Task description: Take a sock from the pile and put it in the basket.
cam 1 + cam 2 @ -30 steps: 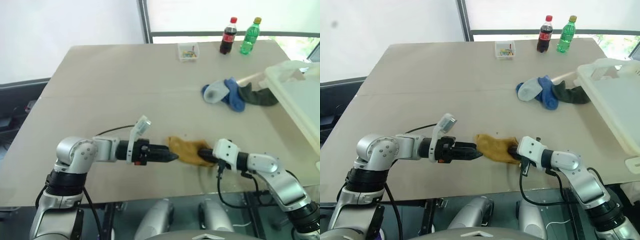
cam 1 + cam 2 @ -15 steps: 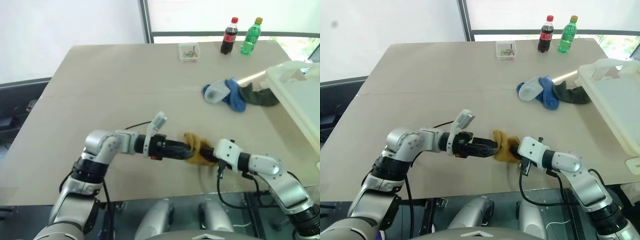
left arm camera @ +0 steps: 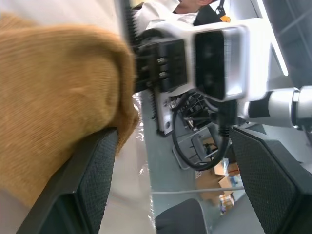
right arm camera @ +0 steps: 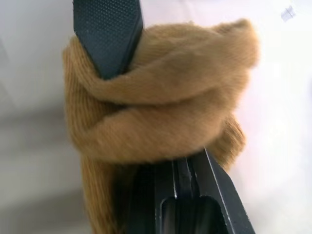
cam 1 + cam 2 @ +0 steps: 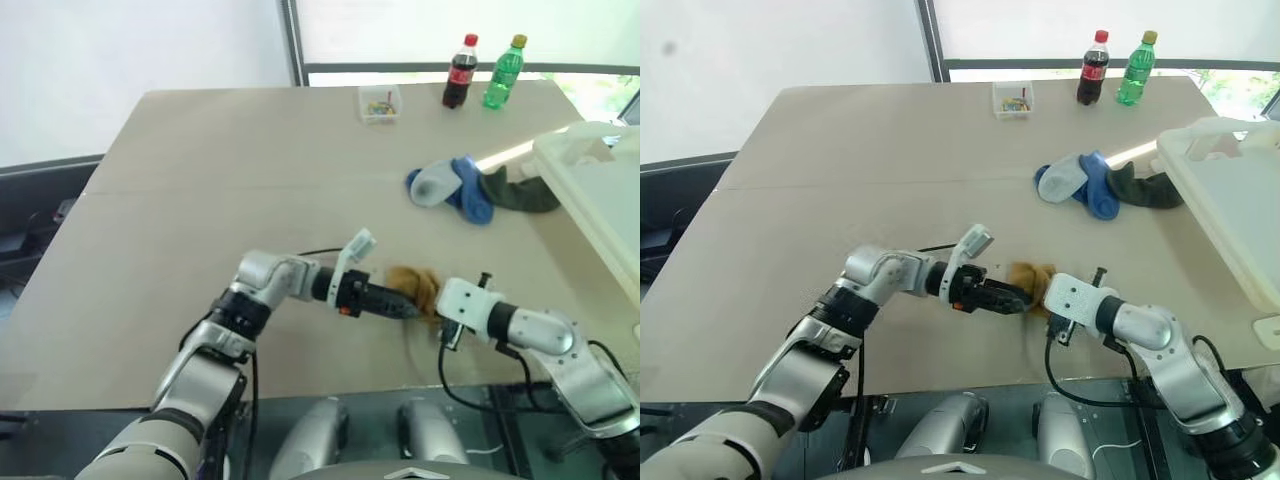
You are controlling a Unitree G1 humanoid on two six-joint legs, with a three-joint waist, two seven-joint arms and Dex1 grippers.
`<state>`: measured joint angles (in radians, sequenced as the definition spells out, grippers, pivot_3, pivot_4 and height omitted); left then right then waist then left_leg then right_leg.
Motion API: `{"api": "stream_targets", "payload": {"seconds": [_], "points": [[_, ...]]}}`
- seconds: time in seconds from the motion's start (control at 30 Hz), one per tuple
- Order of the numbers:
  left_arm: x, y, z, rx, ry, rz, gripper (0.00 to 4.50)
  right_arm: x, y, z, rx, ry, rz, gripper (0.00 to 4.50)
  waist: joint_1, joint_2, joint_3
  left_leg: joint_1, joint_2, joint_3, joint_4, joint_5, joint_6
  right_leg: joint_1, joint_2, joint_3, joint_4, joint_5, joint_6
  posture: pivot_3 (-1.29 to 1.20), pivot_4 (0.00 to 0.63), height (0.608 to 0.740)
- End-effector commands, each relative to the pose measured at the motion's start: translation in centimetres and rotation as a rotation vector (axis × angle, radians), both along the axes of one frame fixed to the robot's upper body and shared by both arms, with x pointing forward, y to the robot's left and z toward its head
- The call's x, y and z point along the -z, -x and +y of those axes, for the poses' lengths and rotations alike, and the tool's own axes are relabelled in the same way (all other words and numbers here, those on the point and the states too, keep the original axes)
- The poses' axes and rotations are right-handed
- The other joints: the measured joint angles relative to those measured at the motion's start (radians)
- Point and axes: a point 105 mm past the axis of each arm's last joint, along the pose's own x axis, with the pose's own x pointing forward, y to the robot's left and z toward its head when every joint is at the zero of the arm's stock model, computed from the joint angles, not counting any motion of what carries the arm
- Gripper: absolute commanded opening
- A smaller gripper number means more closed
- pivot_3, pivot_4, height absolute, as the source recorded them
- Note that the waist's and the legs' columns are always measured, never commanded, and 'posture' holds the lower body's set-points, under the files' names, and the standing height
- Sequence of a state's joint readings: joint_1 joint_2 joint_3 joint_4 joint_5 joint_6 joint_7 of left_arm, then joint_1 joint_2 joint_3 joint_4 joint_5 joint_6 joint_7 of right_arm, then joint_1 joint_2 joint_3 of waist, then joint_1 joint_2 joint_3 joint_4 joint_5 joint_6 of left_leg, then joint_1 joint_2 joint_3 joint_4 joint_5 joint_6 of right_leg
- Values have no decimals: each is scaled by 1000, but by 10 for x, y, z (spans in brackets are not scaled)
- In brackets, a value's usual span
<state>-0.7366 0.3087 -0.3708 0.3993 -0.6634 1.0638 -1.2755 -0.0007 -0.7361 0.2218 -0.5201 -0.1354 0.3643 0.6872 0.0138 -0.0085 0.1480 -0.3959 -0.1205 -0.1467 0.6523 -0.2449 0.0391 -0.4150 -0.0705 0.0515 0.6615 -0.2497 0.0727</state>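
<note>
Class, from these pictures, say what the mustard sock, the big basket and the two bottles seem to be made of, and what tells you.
Mustard sock: soft knit, ribbed weave visible. Basket: white moulded plastic, smooth thick rim. Bottles: probably clear plastic, glossy, with screw caps.

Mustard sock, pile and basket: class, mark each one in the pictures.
mustard sock (image 4: 161,117), right wrist view, bunched middle fold.
pile (image 5: 462,187), left eye view, blue sock at its middle.
basket (image 5: 1200,175), right eye view, near white rim.
</note>
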Motion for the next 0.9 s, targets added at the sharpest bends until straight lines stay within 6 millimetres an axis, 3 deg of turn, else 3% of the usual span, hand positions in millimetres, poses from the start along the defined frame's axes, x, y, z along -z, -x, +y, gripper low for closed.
{"api": "stream_targets", "payload": {"seconds": [0.03, 0.27, 0.63, 0.77, 0.9], "points": [[9, -1, -8, 13, -30, -10, 3846, -20, 2, -5, 20, -7, -71, 65, 0, 0, 0, 0, 0, 0, 0, 0, 0, 0, 0, 0, 0, 0, 0, 0, 150, 740], [20, -1, -19, 14, -43, -16, 3846, -33, 14, -15, 48, -82, -56, 65, 4, -1, 0, 0, 0, -1, 1, 0, 0, 2, -2, -1, -1, 0, 0, 0, 150, 740], [21, -2, -24, 9, -44, -22, 3846, -56, 29, -32, 127, -259, -38, 65, 4, -1, -1, 1, 0, -2, 2, 0, 0, 4, -2, -2, -1, 0, 0, 0, 150, 740], [16, -3, -22, -3, -23, -30, 3846, -67, 27, 0, 31, -377, -30, 65, -1, -1, -1, 1, 0, -2, 2, 0, 0, 4, -2, -2, 0, 0, 0, 0, 150, 740], [9, -4, -21, -25, 10, -60, 3846, -46, 13, 20, -23, -352, 10, 65, -2, -1, -1, 2, 1, -2, 2, 0, 0, 4, -1, -2, 0, 0, 0, 0, 150, 740]]}}
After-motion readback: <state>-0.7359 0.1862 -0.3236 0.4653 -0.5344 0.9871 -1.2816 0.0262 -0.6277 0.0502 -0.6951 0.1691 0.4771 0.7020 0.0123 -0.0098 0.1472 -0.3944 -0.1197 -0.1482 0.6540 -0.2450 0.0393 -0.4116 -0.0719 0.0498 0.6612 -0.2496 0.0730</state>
